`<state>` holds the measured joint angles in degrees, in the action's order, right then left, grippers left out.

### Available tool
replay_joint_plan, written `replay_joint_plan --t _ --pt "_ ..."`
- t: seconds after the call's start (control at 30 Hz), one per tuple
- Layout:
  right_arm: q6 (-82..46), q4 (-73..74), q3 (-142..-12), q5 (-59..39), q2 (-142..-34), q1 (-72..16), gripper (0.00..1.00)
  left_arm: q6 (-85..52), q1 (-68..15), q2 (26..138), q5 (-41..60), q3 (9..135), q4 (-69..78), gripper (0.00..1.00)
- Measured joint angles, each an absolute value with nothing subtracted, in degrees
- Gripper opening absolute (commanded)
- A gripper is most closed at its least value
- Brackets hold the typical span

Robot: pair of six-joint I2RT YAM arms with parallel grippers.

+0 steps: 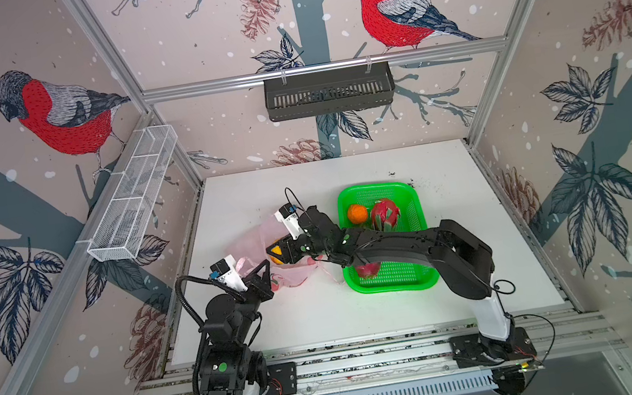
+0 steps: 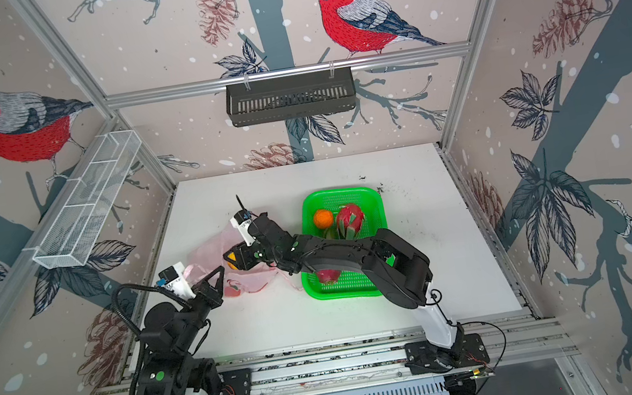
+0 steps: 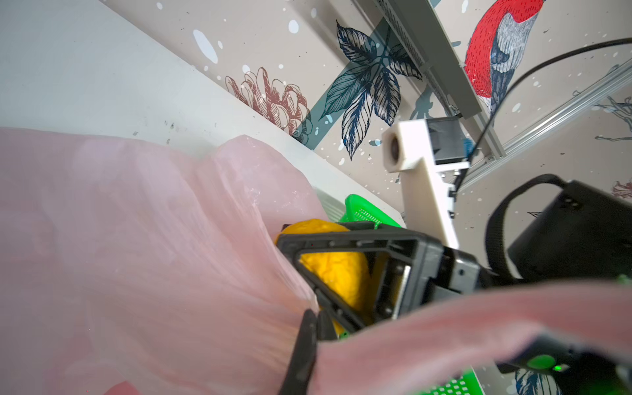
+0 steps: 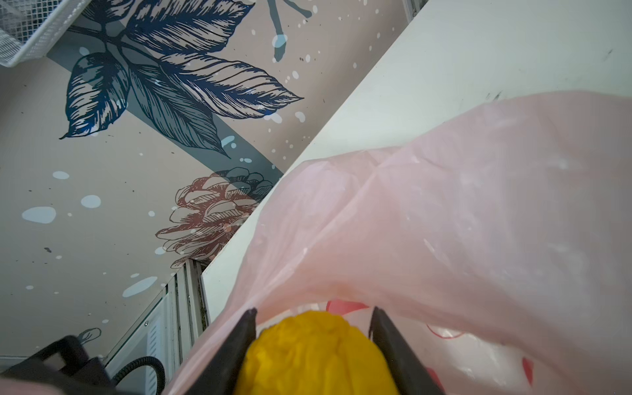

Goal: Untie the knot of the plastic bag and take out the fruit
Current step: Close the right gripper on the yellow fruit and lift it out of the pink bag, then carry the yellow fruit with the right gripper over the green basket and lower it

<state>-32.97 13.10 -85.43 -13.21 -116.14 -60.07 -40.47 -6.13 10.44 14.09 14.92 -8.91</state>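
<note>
Tabletop [image 1: 322, 315] | right gripper [image 4: 314, 311] reaches across, clasping ball [image 4: 314, 355] | left gripper [image 1: 266, 266] pinches bag [image 1: 247, 244]

The white table [image 1: 458, 203] carries the crumpled pale pink plastic bag [image 1: 248, 243] left of its middle, a bright green perforated basket [image 1: 395, 279] just beside it on the right, and dark specks [image 1: 410, 184] by the basket's far corner.

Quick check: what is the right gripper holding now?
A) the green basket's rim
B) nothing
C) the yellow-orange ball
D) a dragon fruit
C: the right gripper has its jaws either side of the yellow-orange ball, at the mouth of the plastic bag.
</note>
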Motion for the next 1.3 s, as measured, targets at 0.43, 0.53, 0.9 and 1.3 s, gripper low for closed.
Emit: replay_joint_plan --t 0.43,0.53,0.9,1.3 --pt "-31.00 6.11 -82.56 -9.87 -106.98 -60.97 0.15 -40.58 -6.13 14.44 9.93 14.26 -4.36 0.00" --pt "-30.70 4.36 -81.67 -7.99 -104.42 -61.39 0.15 -40.53 -6.13 16.21 8.95 14.09 -2.35 0.00" --pt "-30.02 -2.31 -78.32 1.15 -95.13 -61.95 0.15 -40.23 -6.13 22.37 8.60 13.10 7.53 0.00" --pt "-30.02 -9.91 -74.65 11.49 -85.76 -61.67 0.16 -38.02 -6.13 31.99 10.61 15.35 11.53 0.00"
